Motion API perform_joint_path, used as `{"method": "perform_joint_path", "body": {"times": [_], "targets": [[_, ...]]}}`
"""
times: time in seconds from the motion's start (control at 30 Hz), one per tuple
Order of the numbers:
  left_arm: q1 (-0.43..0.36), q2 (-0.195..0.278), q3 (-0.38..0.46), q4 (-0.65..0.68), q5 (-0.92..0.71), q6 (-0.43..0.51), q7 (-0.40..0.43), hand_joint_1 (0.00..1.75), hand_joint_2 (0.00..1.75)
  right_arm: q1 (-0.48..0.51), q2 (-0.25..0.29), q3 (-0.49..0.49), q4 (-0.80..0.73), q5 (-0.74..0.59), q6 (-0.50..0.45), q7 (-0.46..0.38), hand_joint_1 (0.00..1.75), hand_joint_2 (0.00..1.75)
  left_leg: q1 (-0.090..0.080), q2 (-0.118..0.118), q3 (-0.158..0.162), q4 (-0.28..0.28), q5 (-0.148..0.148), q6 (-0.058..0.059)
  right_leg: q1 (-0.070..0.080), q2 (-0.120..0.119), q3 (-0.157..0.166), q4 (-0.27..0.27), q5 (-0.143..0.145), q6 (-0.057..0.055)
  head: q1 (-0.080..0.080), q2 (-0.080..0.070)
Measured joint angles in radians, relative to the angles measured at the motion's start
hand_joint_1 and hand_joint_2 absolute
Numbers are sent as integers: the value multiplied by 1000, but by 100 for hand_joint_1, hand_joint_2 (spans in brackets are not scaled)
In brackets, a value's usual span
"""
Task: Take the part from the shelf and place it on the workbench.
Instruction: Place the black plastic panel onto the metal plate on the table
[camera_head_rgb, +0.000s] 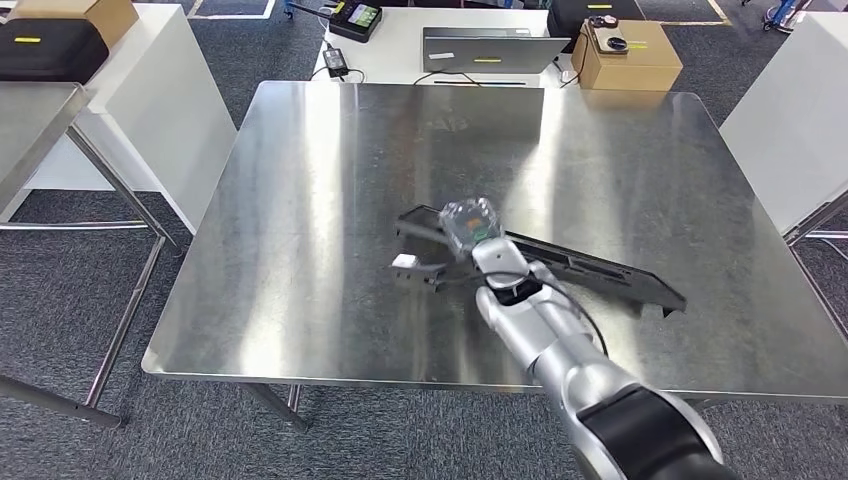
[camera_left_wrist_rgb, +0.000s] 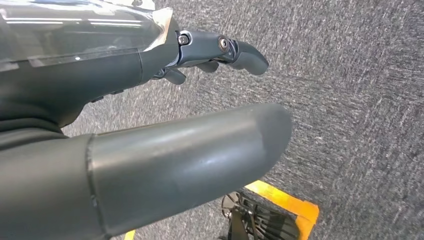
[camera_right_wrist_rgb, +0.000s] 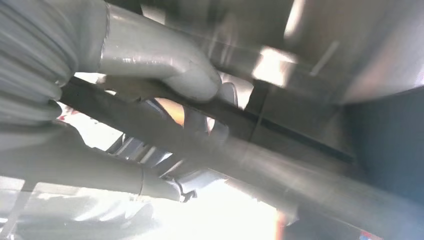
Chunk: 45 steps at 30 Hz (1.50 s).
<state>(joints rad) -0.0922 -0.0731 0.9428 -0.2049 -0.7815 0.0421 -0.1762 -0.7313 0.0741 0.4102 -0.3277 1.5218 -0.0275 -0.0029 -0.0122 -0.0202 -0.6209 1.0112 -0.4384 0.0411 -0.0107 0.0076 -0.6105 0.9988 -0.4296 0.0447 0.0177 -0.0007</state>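
The part (camera_head_rgb: 600, 272) is a long black plastic strip with a white clip at its left end, lying slantwise on the steel workbench (camera_head_rgb: 330, 200) near the front. My right hand (camera_head_rgb: 468, 226) reaches over its left half. In the right wrist view the thumb (camera_right_wrist_rgb: 165, 70) and fingers wrap around the dark bar of the part (camera_right_wrist_rgb: 300, 142), so the hand grips it. My left hand (camera_left_wrist_rgb: 150, 125) hangs over the grey carpet with its fingers (camera_left_wrist_rgb: 240, 52) stretched out and nothing in it.
Behind the workbench stands a white table with a laptop (camera_head_rgb: 490, 50) and a cardboard box (camera_head_rgb: 625, 55). A metal shelf frame (camera_head_rgb: 40, 120) is at the left and a white table (camera_head_rgb: 790, 120) at the right. A yellow floor line (camera_left_wrist_rgb: 285, 200) lies below my left hand.
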Motion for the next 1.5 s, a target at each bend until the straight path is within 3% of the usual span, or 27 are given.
{"method": "perform_joint_path", "body": {"times": [0.1,0.17,0.3,0.57,0.87,1.37,1.5], "targets": [[1,-10,5,0,8,9,-1,0,175,59,30,10,17,-4,-24,6,0,0,0,0,0,0,-1,-1,0,0,0,0,-1,-1,0,0],[2,-17,10,0,11,11,-3,0,175,77,41,11,24,-8,-39,10,0,0,0,1,1,0,-1,-1,0,1,0,0,-1,-1,0,0],[2,-29,20,0,8,11,8,0,0,85,47,8,30,-24,-50,10,0,0,0,1,5,0,-3,-2,0,2,4,-1,-1,-2,0,0],[2,-35,33,0,4,2,44,0,0,100,46,-9,33,-35,-84,3,0,0,0,1,10,0,-3,-2,-1,2,8,-1,-1,-2,0,0],[3,-45,51,0,5,28,56,0,0,98,46,-34,31,-48,-197,2,0,0,0,1,10,0,-3,-2,-1,2,9,-1,-1,-2,0,0],[3,-53,64,0,4,41,56,0,0,92,46,-43,21,-30,-253,3,0,0,0,1,9,0,-3,-2,-1,2,9,-1,-1,-2,0,0],[3,-57,69,0,3,64,54,0,0,85,44,-40,-9,-1,-346,50,0,0,0,1,9,0,-3,-2,-1,2,8,-1,-1,-2,0,0]]}}
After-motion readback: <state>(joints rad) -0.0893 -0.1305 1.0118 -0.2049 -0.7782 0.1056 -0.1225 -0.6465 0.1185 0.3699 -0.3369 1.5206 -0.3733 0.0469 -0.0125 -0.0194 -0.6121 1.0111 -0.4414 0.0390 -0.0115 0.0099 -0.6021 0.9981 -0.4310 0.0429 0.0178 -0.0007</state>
